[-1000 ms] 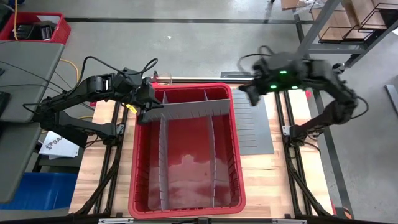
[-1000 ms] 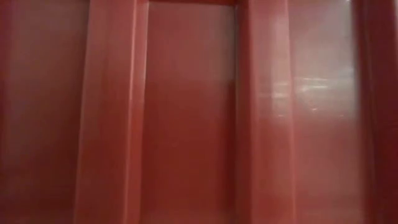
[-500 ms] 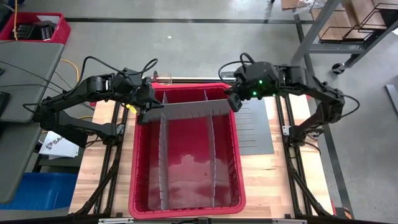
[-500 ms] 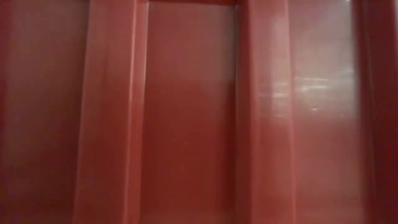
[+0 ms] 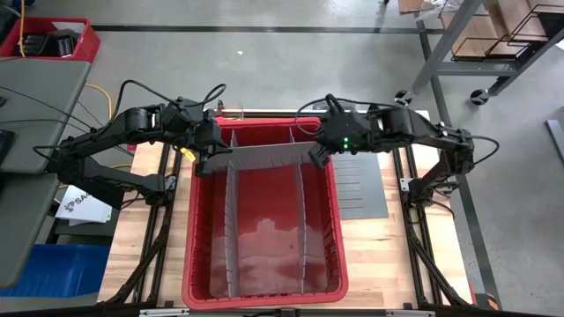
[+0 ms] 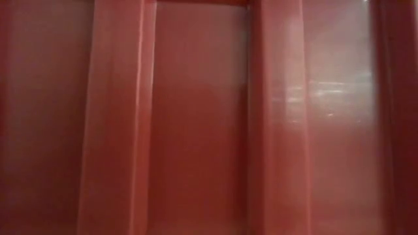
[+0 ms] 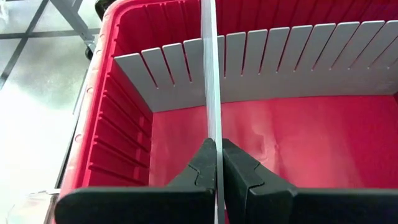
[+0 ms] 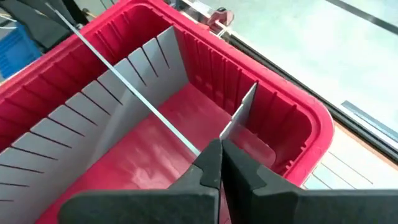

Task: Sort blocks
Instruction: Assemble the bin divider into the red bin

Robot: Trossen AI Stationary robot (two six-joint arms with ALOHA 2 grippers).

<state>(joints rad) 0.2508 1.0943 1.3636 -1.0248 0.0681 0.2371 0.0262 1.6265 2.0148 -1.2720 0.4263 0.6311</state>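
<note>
The flat grey slotted plastic divider sheet (image 5: 260, 157), tilted across the large red plastic bin's (image 5: 187, 264) far end, is pinched by the left gripper (image 7: 216, 163); the right gripper (image 8: 221, 163) is closed at its right end; uneven pushing could jam it askew above the 2 upright dividers (image 5: 232, 224).

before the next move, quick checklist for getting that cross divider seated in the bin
1. Left end effector gripping the cross divider: ok, shut on its edge at the bin's left wall.
2. Right end effector gripping the other end: cannot tell; it is shut at the sheet's top edge, but a real grip is unclear.
3. Divider level: not ok, it runs tilted across the red bin.
4. Two lengthwise dividers upright: ok.
5. Spare divider sheet out of the way: ok, flat on the table right of the bin.
6. Blocks in view: not ok, none visible.
</note>
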